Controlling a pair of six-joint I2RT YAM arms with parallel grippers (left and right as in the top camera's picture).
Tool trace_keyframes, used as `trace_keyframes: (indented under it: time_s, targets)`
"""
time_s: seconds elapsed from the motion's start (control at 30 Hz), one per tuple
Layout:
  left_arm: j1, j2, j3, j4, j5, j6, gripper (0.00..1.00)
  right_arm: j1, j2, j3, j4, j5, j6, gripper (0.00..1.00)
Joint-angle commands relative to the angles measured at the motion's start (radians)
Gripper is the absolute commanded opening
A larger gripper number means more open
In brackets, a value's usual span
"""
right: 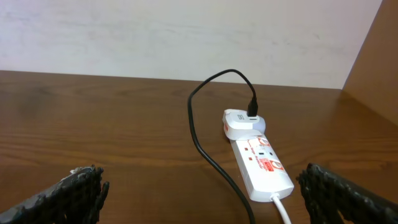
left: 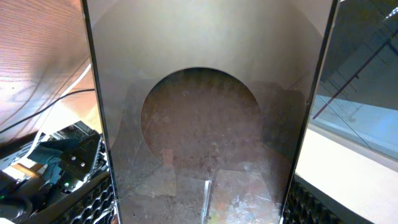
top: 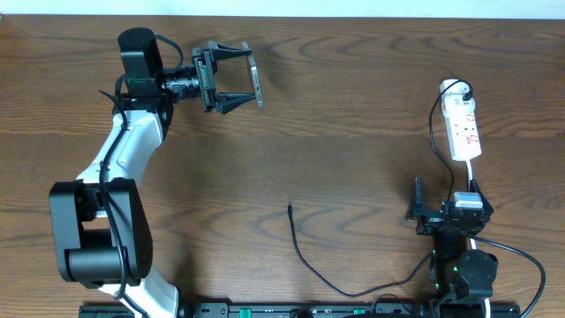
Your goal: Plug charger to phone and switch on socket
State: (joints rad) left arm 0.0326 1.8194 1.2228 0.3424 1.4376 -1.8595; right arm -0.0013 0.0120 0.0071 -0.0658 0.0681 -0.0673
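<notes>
The phone point(top: 253, 78) hangs edge-on above the far left of the table, with my left gripper point(top: 254, 81) shut on it across its width. In the left wrist view its glossy dark face point(left: 205, 93) fills the space between the two fingers point(left: 93, 199). The charger's black tip point(top: 290, 208) lies loose on the table's middle, and its cable point(top: 309, 265) curls toward the front edge. The cable's other end point(right: 199, 137) plugs into a white adapter point(right: 239, 122) on the white socket point(right: 261, 163) at the far right point(top: 463, 128). My right gripper point(top: 446, 194) stands open just in front of the socket point(right: 205, 199).
The socket's white cord point(right: 283, 208) runs back toward the right arm's base point(top: 468, 265). The left arm's base point(top: 205, 312) stands at the front left. The wooden table point(top: 353, 132) ends at a pale wall point(right: 186, 31) beyond the socket.
</notes>
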Motion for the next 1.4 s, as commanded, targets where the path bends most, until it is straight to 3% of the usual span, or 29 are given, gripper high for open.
trace_keyframes:
  time_s: [0.0, 1.37]
  targets:
    - [0.003, -0.032, 0.019, 0.011, 0.02, -0.005, 0.08, 0.007, -0.006, -0.002, -0.003, 0.008, -0.013, 0.99]
    - [0.003, -0.032, 0.019, 0.011, -0.022, -0.085, 0.07, 0.007, -0.006, -0.002, -0.003, 0.008, -0.013, 0.99]
